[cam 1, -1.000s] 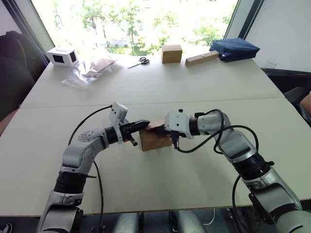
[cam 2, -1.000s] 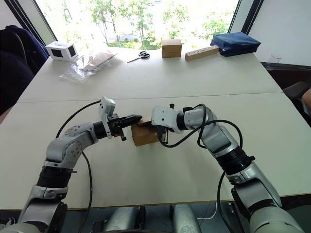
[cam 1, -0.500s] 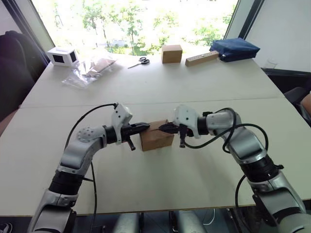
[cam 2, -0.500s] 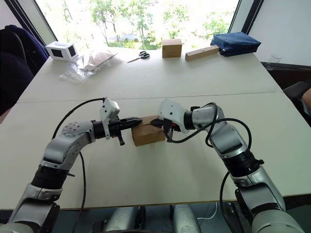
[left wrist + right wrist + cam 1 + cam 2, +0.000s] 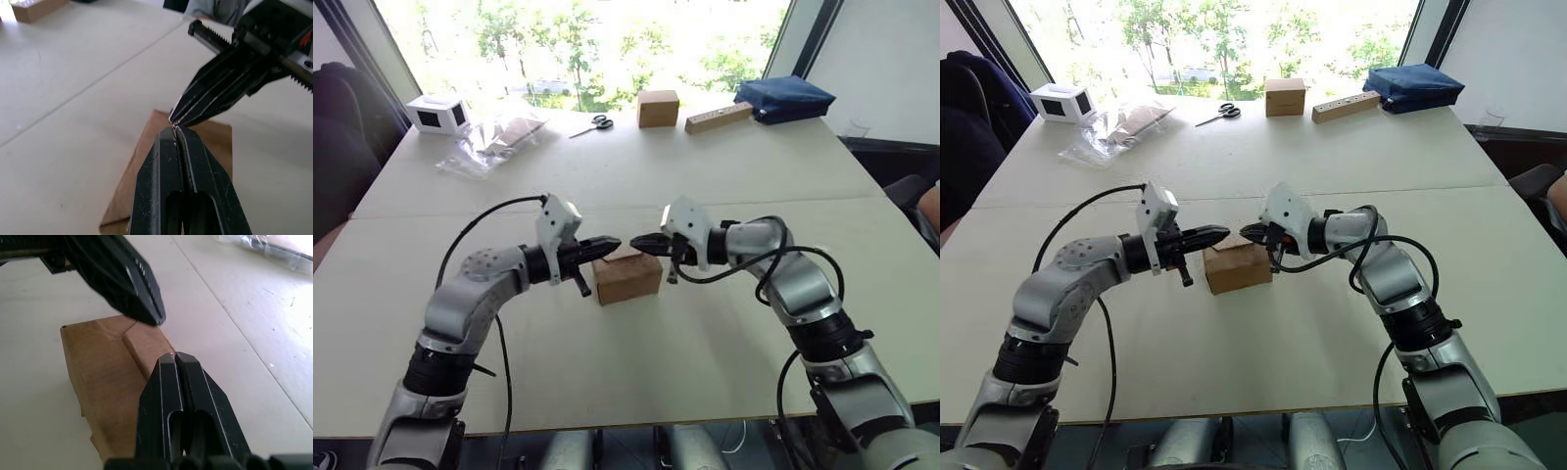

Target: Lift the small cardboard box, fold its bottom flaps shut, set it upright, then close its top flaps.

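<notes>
One small cardboard box (image 5: pixel 627 277), flaps flat

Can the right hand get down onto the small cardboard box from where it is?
Probably yes. The right hand, shut, hangs just above the small cardboard box, tip to tip with the shut left hand; nothing lies between it and the box top.

Small cardboard box (image 5: pixel 146 181) — underside hidden.
</notes>
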Robot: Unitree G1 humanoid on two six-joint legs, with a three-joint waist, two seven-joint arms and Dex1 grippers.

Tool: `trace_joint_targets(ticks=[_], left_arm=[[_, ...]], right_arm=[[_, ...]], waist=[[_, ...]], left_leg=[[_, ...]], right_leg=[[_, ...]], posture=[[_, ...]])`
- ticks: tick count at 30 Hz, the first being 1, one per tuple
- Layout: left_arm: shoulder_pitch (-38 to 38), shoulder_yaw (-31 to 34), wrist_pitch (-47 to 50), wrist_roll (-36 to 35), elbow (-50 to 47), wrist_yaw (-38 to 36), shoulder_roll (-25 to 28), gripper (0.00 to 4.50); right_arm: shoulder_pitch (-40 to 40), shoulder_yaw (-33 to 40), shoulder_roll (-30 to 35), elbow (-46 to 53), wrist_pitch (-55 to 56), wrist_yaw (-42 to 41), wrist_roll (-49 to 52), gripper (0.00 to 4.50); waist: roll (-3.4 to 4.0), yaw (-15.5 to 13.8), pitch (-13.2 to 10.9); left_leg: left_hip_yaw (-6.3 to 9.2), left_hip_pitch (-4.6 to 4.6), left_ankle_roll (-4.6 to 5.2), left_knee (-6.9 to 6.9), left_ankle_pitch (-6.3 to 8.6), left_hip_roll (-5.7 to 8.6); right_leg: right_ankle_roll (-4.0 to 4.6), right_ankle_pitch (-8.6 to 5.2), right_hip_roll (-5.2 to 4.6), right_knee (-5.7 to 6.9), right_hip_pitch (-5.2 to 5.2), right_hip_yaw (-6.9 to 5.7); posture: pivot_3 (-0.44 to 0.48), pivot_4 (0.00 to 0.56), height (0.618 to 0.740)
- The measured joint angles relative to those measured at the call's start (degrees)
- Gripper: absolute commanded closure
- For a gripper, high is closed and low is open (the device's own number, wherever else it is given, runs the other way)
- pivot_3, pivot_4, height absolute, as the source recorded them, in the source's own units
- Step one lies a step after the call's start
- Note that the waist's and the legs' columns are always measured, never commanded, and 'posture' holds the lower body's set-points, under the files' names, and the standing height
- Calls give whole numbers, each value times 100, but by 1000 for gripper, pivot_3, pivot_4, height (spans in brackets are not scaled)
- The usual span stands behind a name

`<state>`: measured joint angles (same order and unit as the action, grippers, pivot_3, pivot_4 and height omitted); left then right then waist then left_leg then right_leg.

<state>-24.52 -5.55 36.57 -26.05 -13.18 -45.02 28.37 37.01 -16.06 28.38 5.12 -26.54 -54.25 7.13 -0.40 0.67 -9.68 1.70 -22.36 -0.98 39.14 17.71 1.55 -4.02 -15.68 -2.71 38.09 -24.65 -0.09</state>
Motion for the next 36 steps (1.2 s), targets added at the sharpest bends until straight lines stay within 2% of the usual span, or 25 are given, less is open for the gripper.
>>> trace_joint_targets(ticks=[6, 15, 18, 22, 25, 28, 32, 36], left_arm=[[133, -201, -161, 223, 78, -105, 87, 4473], [132, -144, -329, 214, 228, -103, -25, 4473], [106, 228, -265, -77, 353, 68, -308, 4473], [-28, 1153, 157, -759, 69, 568, -411, 4473], [287, 1776, 468, -1183, -566, 976, -344, 4473], [901, 1925, 674, -1216, -859, 1174, -137, 4473], [1535, 1966, 807, -1330, -1201, 1297, -107, 4473], [2035, 1533, 649, -935, -1214, 1298, -8, 4473]], right_arm=[[-100, -213, -4, -145, 169, 109, -248, 4500], [-99, -206, -17, -169, 199, 126, -290, 4500], [-96, 37, -106, -217, 64, 149, -52, 4500], [-96, 948, -176, -141, -492, 297, 715, 4500], [-234, 1698, -1, 241, -968, 441, 1268, 4500], [-642, 2103, 221, 435, -1282, 578, 1463, 4500], [-1251, 1876, 461, 723, -1265, 751, 1280, 4500], [-1664, 1429, 500, 726, -1150, 906, 978, 4500]], waist=[[0, -5, 0], [0, -7, 0], [-1, -6, -1], [-1, -4, -1], [0, 0, 0], [0, -6, 0], [2, -11, 3], [3, -10, 6]], left_leg=[[0, 0, 1, 0, 1, 0], [0, 0, 8, 1, 5, 0], [1, 0, 9, 1, 5, -1], [1, -2, 9, 0, 5, -1], [1, 0, 9, -4, 6, -1], [1, 0, 35, -5, 21, -1], [1, 5, 35, -1, 20, -2], [-1, 9, 38, -6, 22, -1]], right_leg=[[0, 0, -1, 0, 0, 0], [0, 0, 0, 0, 1, 0], [0, 0, 0, 0, 0, 0], [0, 0, -1, 0, 0, 0], [-1, 0, -3, -2, 0, 1], [0, 0, -3, -3, 1, 1], [1, 0, -3, -2, 7, 1], [1, 0, -3, -5, 11, 2]], posture=[[0, 150, 740], [0, 150, 740], [0, 150, 740], [0, 150, 740], [0, 150, 740], [0, 150, 740], [0, 150, 740], [0, 150, 740]])
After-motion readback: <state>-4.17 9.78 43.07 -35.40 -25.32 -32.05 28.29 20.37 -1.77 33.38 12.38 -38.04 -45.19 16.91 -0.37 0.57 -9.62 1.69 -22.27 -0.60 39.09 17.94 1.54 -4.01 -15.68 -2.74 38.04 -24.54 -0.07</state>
